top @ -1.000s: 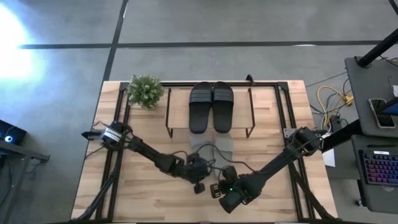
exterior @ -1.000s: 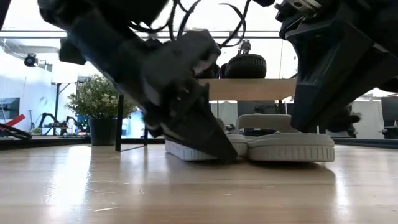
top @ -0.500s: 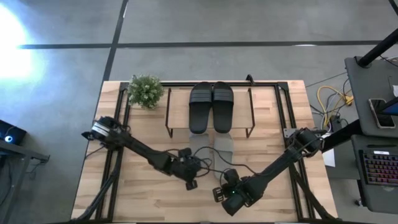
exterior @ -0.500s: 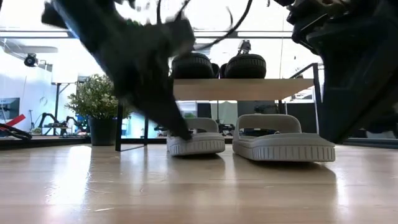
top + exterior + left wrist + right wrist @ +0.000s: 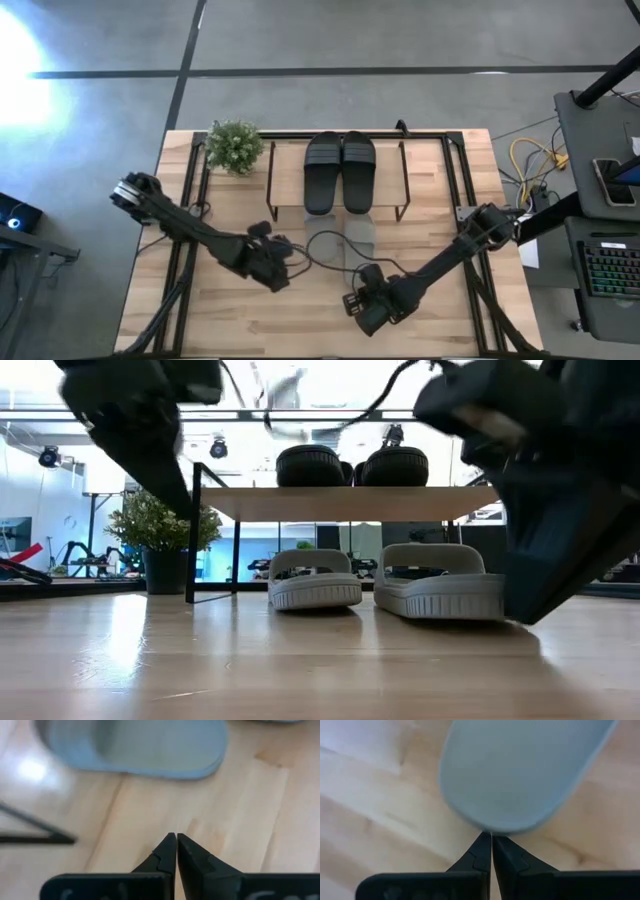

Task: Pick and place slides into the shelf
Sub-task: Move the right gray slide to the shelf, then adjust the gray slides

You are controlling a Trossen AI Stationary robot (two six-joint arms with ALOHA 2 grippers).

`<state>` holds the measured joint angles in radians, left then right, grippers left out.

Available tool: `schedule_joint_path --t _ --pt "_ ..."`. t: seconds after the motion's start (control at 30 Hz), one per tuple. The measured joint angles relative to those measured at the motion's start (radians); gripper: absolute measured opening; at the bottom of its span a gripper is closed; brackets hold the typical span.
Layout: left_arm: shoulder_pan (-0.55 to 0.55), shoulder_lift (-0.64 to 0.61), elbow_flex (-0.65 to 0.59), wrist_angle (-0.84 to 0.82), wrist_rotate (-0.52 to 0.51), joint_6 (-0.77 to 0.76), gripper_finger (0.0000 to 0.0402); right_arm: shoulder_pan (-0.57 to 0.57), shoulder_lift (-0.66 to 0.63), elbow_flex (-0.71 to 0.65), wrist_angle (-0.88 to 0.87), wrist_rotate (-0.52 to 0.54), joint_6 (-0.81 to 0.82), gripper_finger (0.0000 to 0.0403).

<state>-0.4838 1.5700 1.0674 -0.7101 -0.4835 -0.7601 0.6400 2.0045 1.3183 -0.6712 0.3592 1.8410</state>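
The black pair of slides (image 5: 340,170) lies on the shelf's light wood top board (image 5: 288,182), and shows on it in the low view too (image 5: 350,465). The pale grey-green pair (image 5: 343,238) stands soles down on the table beneath the shelf's near edge, side by side (image 5: 385,585). My left gripper (image 5: 285,273) is shut, left of that pair and raised off the table (image 5: 178,495). My right gripper (image 5: 356,303) is shut, low over the table just near of the right grey slide's end (image 5: 520,775).
A small potted plant (image 5: 235,146) stands at the table's far left, beside the shelf. Black cables (image 5: 320,262) trail over the table between the two grippers. Bare wood tabletop (image 5: 250,320) lies along the near edge.
My left gripper has drawn away from the grey-green pair, toward the table's left, and risen off the table. My right gripper has shifted slightly. Both grey slides stay on the table under the shelf.
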Motion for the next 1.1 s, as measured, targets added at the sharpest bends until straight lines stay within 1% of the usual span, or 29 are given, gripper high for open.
schedule_joint_path --t 0.17,0.3,0.37,0.47,0.57,0.63,0.73,0.8,0.9,1.0,1.1 --pt "-0.022 -0.083 -0.026 -0.04 -0.053 -0.068 0.0 -0.047 0.0 -0.032 -0.002 0.019 -0.071 0.0009" --pt "-0.025 -0.113 -0.047 -0.041 -0.073 -0.096 0.0 -0.098 0.0 -0.038 -0.009 0.114 -0.138 0.0009" --pt "-0.025 -0.115 -0.049 -0.031 -0.075 -0.098 0.0 -0.125 0.0 -0.037 -0.018 0.149 -0.178 0.0009" --pt "-0.029 -0.105 -0.052 -0.033 -0.074 -0.099 0.0 -0.162 0.0 -0.028 -0.067 0.163 -0.219 0.0009" --pt "-0.034 -0.086 -0.054 -0.034 -0.072 -0.107 0.0 -0.174 0.0 -0.001 -0.145 0.177 -0.21 0.0009" --pt "-0.036 -0.076 -0.057 -0.03 -0.069 -0.139 0.0 -0.159 0.0 0.028 -0.219 0.233 -0.17 0.0009" --pt "-0.043 -0.06 -0.061 -0.031 -0.065 -0.227 0.0 -0.113 -0.001 0.09 -0.306 0.373 -0.13 0.0009" --pt "-0.047 -0.051 -0.061 -0.03 -0.067 -0.295 0.0 -0.083 -0.004 0.138 -0.357 0.421 -0.126 0.0009" --pt "-0.047 -0.033 -0.063 0.001 -0.083 -0.384 0.0 -0.036 -0.005 0.21 -0.41 0.427 -0.137 0.0009" --pt "-0.042 -0.015 -0.08 0.04 -0.114 -0.469 0.0 0.015 -0.005 0.263 -0.421 0.427 -0.135 0.0009" --pt "-0.023 -0.007 -0.144 0.197 -0.098 -0.552 0.0 0.072 -0.005 0.31 -0.435 0.425 -0.106 0.0009"
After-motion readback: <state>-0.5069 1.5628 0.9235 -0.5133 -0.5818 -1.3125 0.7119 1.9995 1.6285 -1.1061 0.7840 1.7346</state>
